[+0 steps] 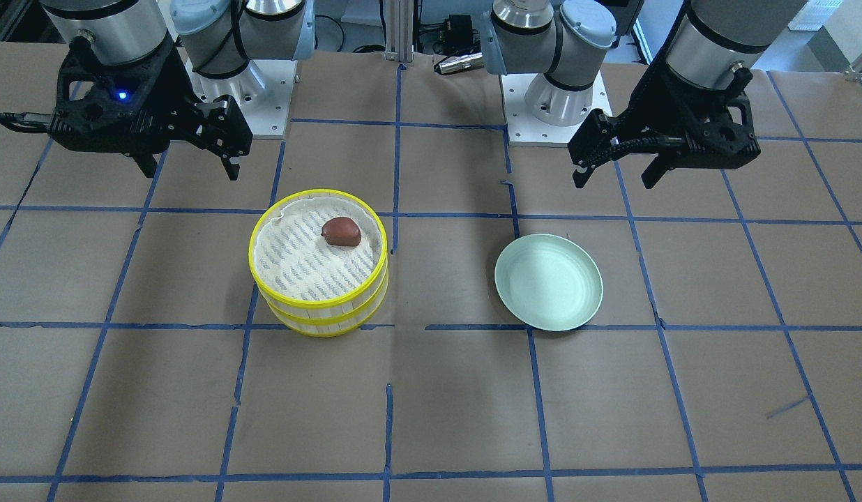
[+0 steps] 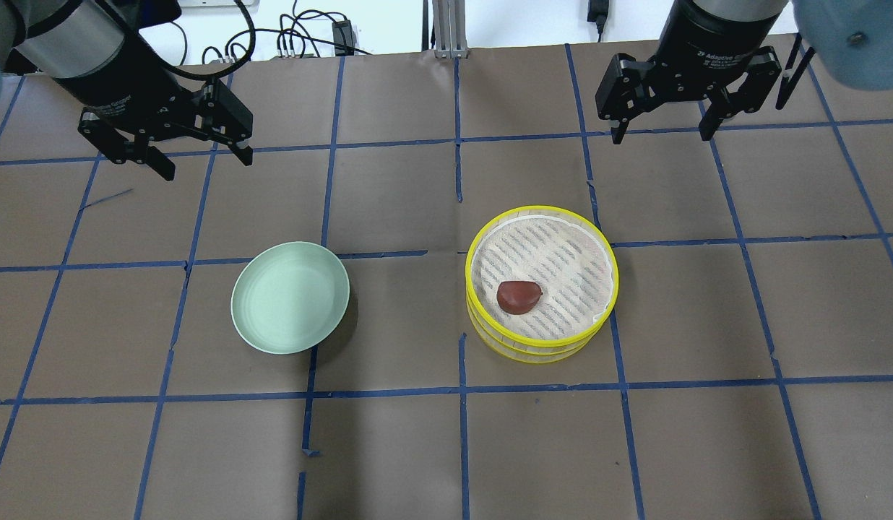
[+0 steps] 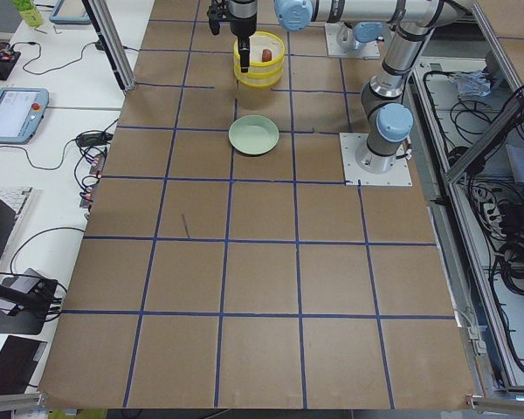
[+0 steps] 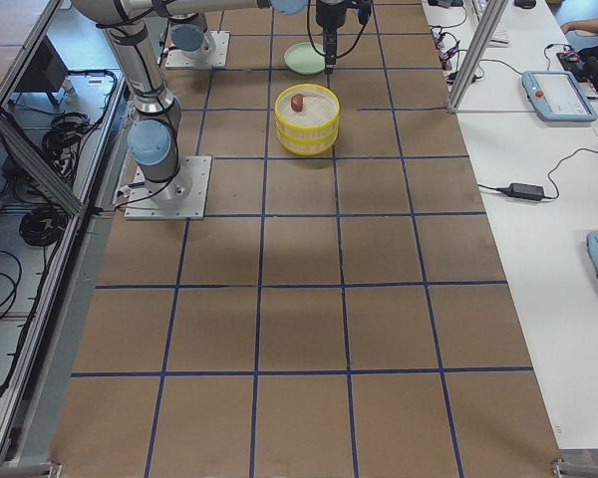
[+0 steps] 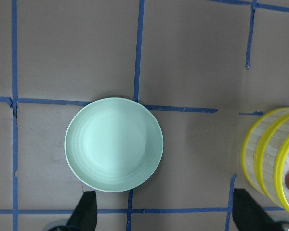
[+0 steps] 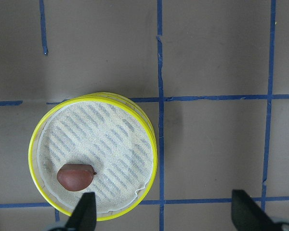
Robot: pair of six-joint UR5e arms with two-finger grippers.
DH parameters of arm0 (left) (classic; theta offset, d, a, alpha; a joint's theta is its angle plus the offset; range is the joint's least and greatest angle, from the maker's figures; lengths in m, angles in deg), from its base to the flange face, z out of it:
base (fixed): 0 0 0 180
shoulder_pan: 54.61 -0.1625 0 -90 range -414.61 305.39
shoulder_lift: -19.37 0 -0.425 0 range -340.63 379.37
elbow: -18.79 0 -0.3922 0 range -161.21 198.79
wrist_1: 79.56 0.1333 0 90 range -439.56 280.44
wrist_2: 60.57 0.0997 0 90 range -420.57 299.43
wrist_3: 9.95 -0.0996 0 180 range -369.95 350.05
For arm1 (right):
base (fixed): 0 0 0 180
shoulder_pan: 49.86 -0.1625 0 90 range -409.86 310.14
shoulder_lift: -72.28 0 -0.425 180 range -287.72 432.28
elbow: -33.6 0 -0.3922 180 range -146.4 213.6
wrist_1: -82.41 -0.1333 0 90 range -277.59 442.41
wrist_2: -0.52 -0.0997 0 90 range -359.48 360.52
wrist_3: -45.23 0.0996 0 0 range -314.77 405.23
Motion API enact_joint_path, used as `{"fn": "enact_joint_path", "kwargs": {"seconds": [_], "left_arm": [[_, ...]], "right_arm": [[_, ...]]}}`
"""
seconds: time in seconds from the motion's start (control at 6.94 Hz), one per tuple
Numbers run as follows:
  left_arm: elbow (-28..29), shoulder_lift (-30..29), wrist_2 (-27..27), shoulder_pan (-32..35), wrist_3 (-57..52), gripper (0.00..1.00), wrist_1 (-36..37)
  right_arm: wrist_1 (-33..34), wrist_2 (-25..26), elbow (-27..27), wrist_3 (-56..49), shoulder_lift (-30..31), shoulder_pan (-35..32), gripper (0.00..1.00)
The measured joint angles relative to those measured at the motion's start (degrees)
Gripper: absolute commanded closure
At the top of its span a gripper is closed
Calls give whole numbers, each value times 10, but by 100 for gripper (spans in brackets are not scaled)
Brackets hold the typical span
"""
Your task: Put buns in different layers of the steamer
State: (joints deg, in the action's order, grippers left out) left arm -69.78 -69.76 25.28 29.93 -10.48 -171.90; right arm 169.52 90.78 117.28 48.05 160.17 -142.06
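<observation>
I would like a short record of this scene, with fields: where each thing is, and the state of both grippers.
steamer trays: two, stacked
reddish-brown bun: lying in the top tray
white bun: not visible in any view
green dish: holds nothing, apart from the stack
left gripper: open, holding nothing
right gripper: open, holding nothing

My wrist cameras look straight down past my fingers from well above the counter: the left has the green dish just ahead of its fingers, the right the steamer, whose rim also shows in the left view, outside one finger. Fixed cameras look down from behind my shoulders, face me from across the counter, and watch distantly from either end; all four share both.
</observation>
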Motion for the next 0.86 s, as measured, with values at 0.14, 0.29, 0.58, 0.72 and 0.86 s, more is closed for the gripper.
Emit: {"fn": "enact_joint_path", "kwargs": {"seconds": [0.14, 0.29, 0.58, 0.72, 0.86], "left_arm": [[-3, 3, 10, 2, 0, 0, -5], [-6, 4, 14, 3, 0, 0, -7], [-13, 5, 16, 4, -1, 0, -7], [-14, 6, 16, 4, -1, 0, -9], [-15, 8, 18, 4, -1, 0, -12]], "right_arm": [[0, 0, 0, 0, 0, 0, 0], [0, 0, 0, 0, 0, 0, 0], [-1, -1, 0, 0, 0, 0, 0], [-2, -1, 0, 0, 0, 2, 0], [-3, -1, -1, 0, 0, 3, 0]]}}
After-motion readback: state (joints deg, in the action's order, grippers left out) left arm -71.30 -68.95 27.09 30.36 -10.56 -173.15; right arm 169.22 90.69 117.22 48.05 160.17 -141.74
